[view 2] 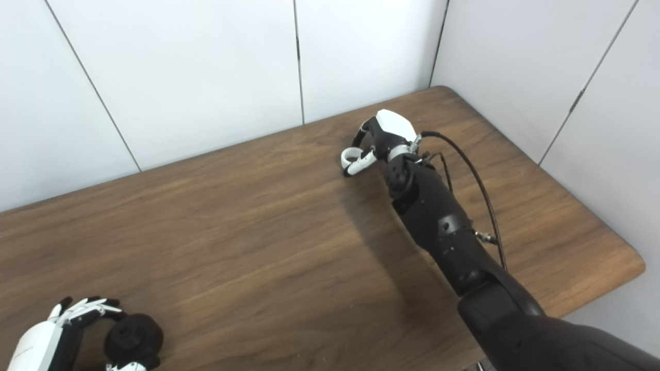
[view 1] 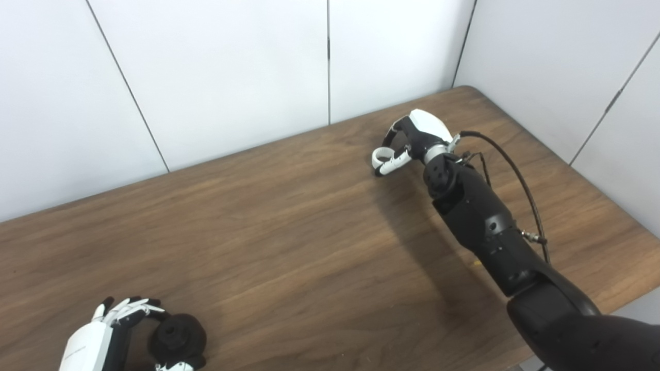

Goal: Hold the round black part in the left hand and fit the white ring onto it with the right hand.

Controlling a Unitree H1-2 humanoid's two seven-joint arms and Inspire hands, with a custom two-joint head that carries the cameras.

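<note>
The round black part [view 1: 178, 336] rests on the wooden table [view 1: 289, 247] at the near left corner, and also shows in the right eye view [view 2: 134, 334]. My left hand [view 1: 111, 335] lies beside it with its fingers curled over the part's far side and its thumb against the near side. The white ring [view 1: 380, 154] is at the far middle-right of the table, also visible in the right eye view [view 2: 350, 153]. My right hand [view 1: 412, 139] reaches down onto it and pinches it between fingers and thumb at table level.
White wall panels stand close behind the table and along its right side. The table's right edge [view 1: 631, 226] runs near my right arm. A black cable [view 1: 521, 180] loops off the right forearm.
</note>
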